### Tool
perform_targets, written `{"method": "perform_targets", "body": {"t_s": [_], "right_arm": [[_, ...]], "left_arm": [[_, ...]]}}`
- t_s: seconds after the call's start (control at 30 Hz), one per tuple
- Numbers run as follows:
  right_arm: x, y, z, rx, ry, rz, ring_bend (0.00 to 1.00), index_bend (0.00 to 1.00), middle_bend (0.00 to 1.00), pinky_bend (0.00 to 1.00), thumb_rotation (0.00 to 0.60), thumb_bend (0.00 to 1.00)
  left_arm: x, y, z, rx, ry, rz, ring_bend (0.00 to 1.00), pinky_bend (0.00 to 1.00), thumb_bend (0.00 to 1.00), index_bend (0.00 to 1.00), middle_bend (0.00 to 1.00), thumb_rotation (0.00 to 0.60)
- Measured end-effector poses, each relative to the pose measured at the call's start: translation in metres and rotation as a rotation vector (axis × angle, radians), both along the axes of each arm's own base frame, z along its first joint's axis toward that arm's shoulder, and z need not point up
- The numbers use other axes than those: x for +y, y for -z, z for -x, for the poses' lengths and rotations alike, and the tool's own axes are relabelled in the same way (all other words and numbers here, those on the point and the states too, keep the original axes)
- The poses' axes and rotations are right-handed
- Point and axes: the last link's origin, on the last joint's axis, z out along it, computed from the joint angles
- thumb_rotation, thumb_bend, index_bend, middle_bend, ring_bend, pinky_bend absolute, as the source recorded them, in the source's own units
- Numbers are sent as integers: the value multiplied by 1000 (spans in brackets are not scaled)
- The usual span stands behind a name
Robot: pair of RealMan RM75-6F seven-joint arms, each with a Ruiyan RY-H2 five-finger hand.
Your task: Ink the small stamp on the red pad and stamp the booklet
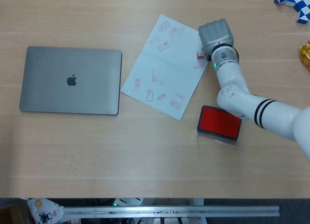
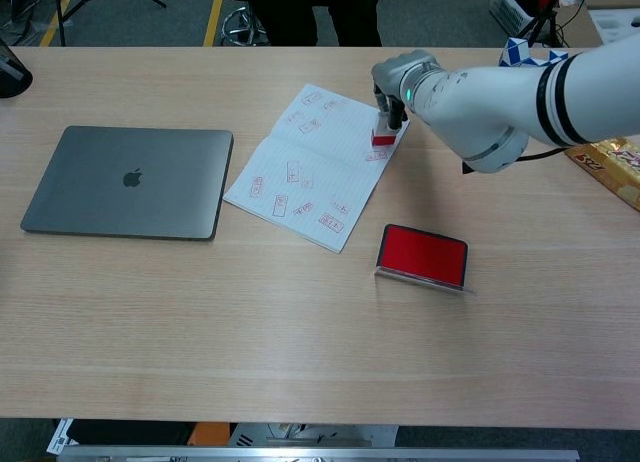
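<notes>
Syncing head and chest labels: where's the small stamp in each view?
Head view: small stamp upper right of centre, mostly hidden under the right hand, at the booklet's right edge.
Chest view: small stamp upper centre-right, below the right hand.
Shared landmark: red pad.

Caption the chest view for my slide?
Right hand holds the stamp on the booklet, red pad nearby.

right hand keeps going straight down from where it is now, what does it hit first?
Most likely the booklet. The right hand holds the small stamp pointing down over the booklet's right edge, so the stamp's red base would meet the page first. Whether it already touches is unclear.
</notes>
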Motion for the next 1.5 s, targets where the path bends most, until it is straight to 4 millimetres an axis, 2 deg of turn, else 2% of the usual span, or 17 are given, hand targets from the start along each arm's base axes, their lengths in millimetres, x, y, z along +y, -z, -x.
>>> {"method": "perform_targets", "body": {"t_s": [0.73,1.5], "right_arm": [[-1,17,-3,31,-1,-3,636,909,738,549,600,529],[0,23,-2,44,-2,-4,637,909,738,549,600,530]], "left_arm": [[-1,-1,2,2,-19,2,243,149,203,102,143,600],[-3,-2,6,3,-39,3,243,149,203,84,133,600]]}}
